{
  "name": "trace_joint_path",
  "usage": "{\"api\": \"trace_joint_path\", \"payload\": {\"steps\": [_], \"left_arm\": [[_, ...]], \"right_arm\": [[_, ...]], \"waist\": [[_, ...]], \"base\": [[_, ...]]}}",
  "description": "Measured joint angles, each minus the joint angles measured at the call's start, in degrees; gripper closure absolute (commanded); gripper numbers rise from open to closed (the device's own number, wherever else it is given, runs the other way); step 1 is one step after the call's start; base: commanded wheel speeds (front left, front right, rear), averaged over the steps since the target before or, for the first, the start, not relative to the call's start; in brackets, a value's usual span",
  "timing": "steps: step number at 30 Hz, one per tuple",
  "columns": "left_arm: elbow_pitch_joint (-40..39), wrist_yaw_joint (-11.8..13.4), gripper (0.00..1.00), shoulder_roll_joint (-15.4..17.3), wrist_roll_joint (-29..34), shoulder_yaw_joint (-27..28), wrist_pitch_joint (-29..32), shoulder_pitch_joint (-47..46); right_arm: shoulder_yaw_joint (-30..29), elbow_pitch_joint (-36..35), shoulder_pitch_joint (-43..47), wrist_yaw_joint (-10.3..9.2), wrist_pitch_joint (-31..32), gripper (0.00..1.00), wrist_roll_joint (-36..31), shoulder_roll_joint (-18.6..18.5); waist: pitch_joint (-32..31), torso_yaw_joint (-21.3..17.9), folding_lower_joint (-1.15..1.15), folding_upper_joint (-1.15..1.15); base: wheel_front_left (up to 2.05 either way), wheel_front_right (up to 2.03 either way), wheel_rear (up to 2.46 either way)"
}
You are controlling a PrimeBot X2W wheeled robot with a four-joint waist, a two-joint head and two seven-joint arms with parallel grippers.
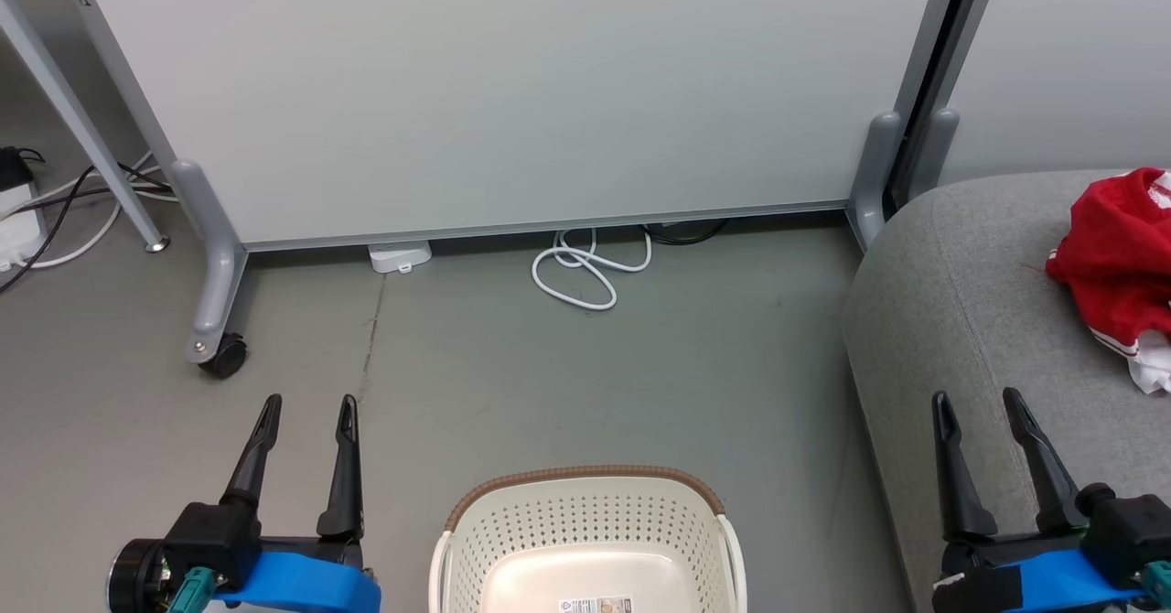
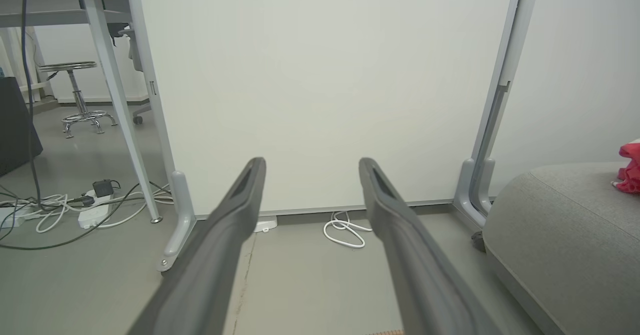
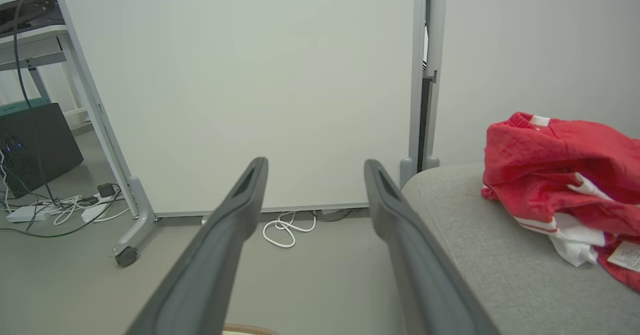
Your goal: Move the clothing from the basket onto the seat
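Observation:
The cream basket (image 1: 585,512) with a brown rim stands on the floor at the bottom middle of the head view; its visible inside holds nothing. Red clothing (image 1: 1111,265) with white trim lies bunched on the grey seat (image 1: 961,302) at the right, also in the right wrist view as clothing (image 3: 560,175) on the seat (image 3: 480,255), and as a red edge (image 2: 629,175) on the seat (image 2: 565,235) in the left wrist view. My left gripper (image 1: 307,408) hangs open left of the basket. My right gripper (image 1: 979,403) is open over the seat's front corner, holding nothing.
A white wheeled partition (image 1: 512,91) stands behind the basket, with a castor (image 1: 222,354) at its left foot. A coiled white cable (image 1: 585,270) lies on the grey floor by its base. Cables and a power strip (image 2: 90,212) sit under a desk at the left.

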Motion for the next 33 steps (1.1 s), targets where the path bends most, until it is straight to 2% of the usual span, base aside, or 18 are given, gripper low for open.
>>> {"api": "trace_joint_path", "payload": {"steps": [11,12,17,33], "left_arm": [[0.42,-1.14,0.0,-0.62,1.42,0.16,0.0,-0.02],[0.46,-1.15,1.0,-0.63,1.56,0.21,0.0,-0.03],[3.27,-1.14,1.0,-1.21,0.67,0.03,0.78,1.72],[3.31,-1.15,1.0,-1.89,-16.52,2.11,5.06,1.37]], "right_arm": [[-0.05,1.18,0.08,0.0,0.0,0.0,-0.27,0.59],[-0.03,1.19,0.06,0.0,0.0,1.0,-0.31,0.62],[0.11,4.08,0.69,0.0,0.49,1.0,0.49,0.83],[-0.54,4.9,0.25,0.0,4.86,1.0,17.42,0.98]], "waist": [[-0.19,0.08,0.01,0.0],[-0.22,0.05,0.01,0.0],[-0.24,0.02,0.01,0.0],[-0.15,-0.37,0.02,0.0]], "base": [[0.0,0.0,0.0],[0.0,0.0,0.0],[0.0,0.0,0.0],[0.0,0.0,0.0]]}}
